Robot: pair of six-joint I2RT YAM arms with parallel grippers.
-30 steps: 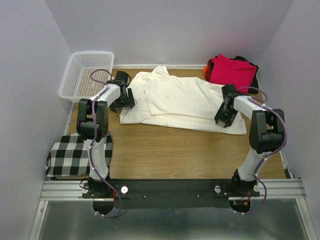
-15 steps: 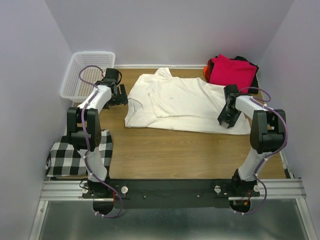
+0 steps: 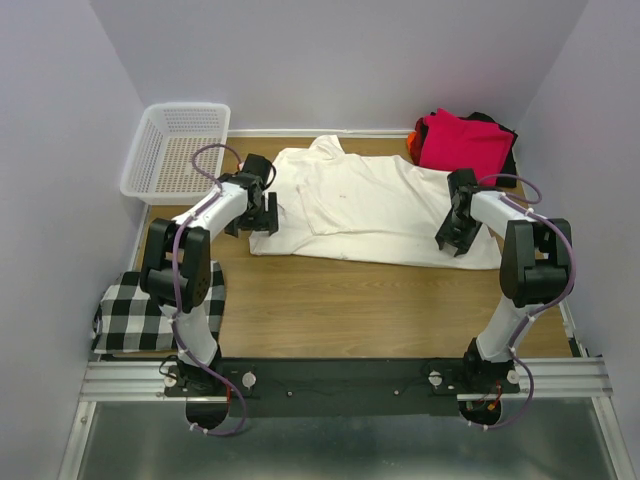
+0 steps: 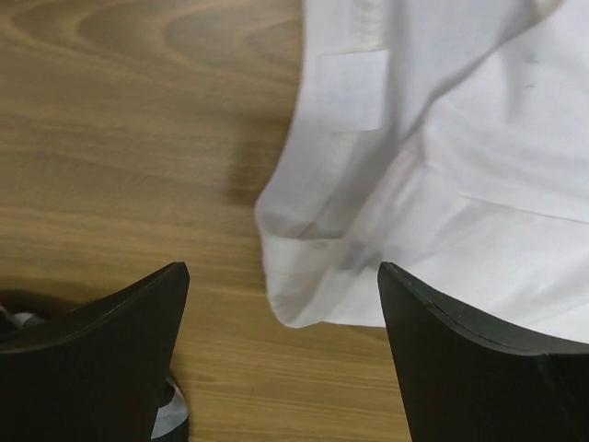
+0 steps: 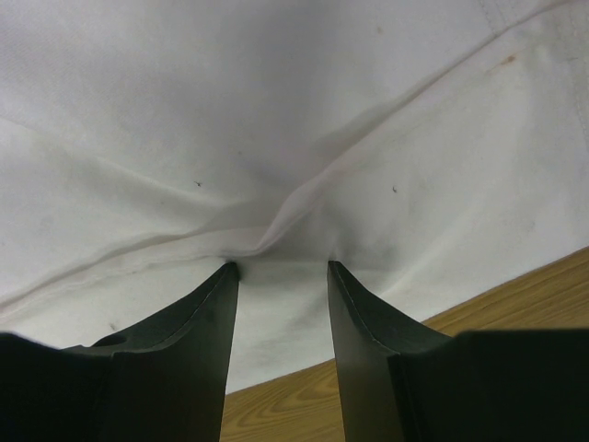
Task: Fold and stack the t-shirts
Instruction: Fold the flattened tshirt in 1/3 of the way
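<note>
The left gripper (image 4: 281, 269) held empty jaws wide over a corner of the big cream cloth t-shirt (image 3: 370, 205). The right gripper (image 5: 281, 264) had jaws part open on a fold by its edge, with bare wooden bench (image 3: 330, 300) beside.

walls (image 3: 350, 60) pale lilac | table (image 3: 350, 300) wood-grain brown | light soft, even

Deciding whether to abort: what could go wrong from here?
Left gripper hangs open over a doubled sleeve corner of the cream t-shirt; closing may catch only one layer. Right gripper shows a small pucker of cloth between its tips; it could slip free on lifting, skewing the fold.
</note>
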